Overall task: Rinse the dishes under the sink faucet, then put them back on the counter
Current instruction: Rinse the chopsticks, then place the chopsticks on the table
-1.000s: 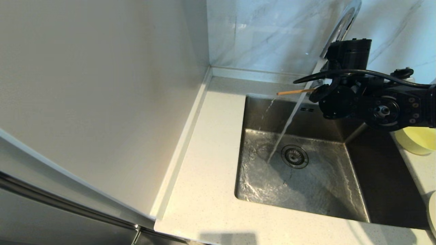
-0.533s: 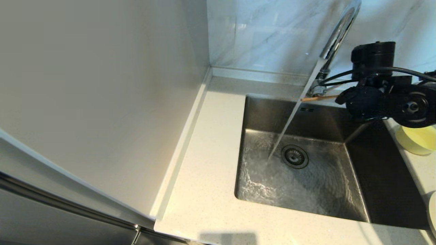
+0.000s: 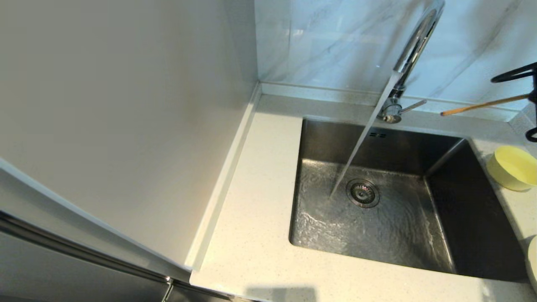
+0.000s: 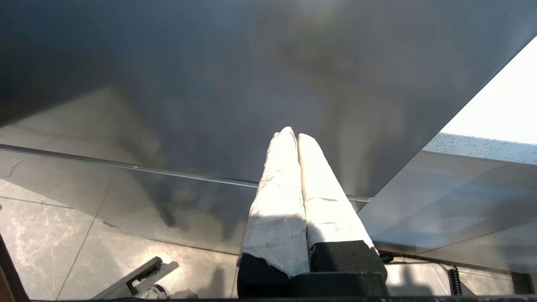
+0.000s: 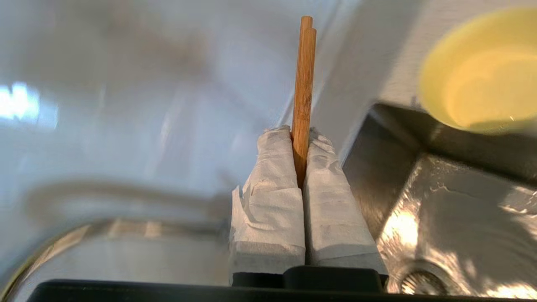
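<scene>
My right gripper [image 5: 300,134] is shut on the pair of brown chopsticks [image 5: 303,84]. In the head view the chopsticks [image 3: 482,105] hang level above the counter's back right, to the right of the chrome faucet [image 3: 415,42]; only a sliver of the arm shows at the frame's edge. Water [image 3: 361,142] runs from the faucet into the steel sink [image 3: 390,235] near the drain strainer [image 3: 363,193]. The pale yellow bowl [image 3: 514,167] sits on the counter right of the sink, and shows in the right wrist view too [image 5: 482,71]. My left gripper [image 4: 293,136] is shut and empty, parked low beside a dark panel.
The white dish [image 3: 533,264] peeks in at the right edge. The faucet's side lever [image 3: 413,105] points right. The off-white counter [image 3: 260,188] runs along the sink's left side, bounded by a tall pale wall panel [image 3: 126,105] and the marble wall [image 3: 327,42].
My right gripper has carried the chopsticks to the right, out of the water stream and past the faucet. The arm has almost left the head view. Water keeps running.
</scene>
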